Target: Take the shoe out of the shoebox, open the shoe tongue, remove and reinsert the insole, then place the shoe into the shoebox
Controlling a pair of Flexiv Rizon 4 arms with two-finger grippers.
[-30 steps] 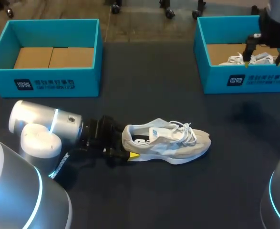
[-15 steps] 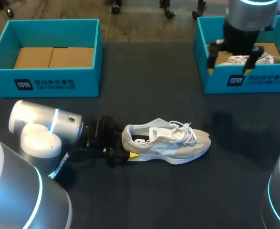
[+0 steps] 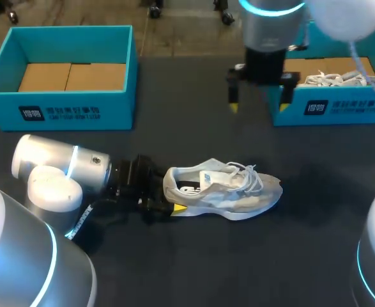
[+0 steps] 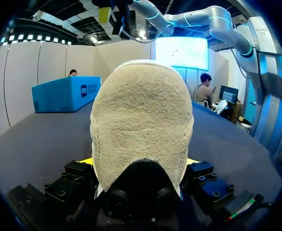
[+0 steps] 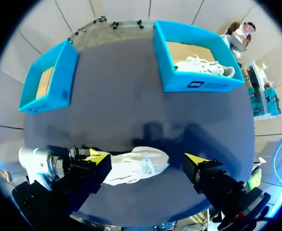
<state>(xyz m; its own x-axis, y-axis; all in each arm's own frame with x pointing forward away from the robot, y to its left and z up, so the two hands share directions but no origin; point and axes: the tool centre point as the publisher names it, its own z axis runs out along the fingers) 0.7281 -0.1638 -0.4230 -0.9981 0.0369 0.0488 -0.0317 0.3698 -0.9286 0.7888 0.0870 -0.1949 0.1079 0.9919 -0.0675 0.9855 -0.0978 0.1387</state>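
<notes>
Right hand [image 3: 257, 102] swung left from the shoebox [image 3: 340, 109].

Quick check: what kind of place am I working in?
Probably a robot bench for shoe handling: dark table, left shoebox and right shoebox, and a shoe gripped at the heel by my left gripper.

the heel of the shoe [image 4: 141, 120] fills the left wrist view, hiding its toe, its laces and most of the yellow tips of the left tool [image 4: 140, 162]. in the head view the right arm [image 3: 267, 38] covers one corner of the right shoebox [image 3: 353, 110], and the picture's edge cuts off its far end.
</notes>
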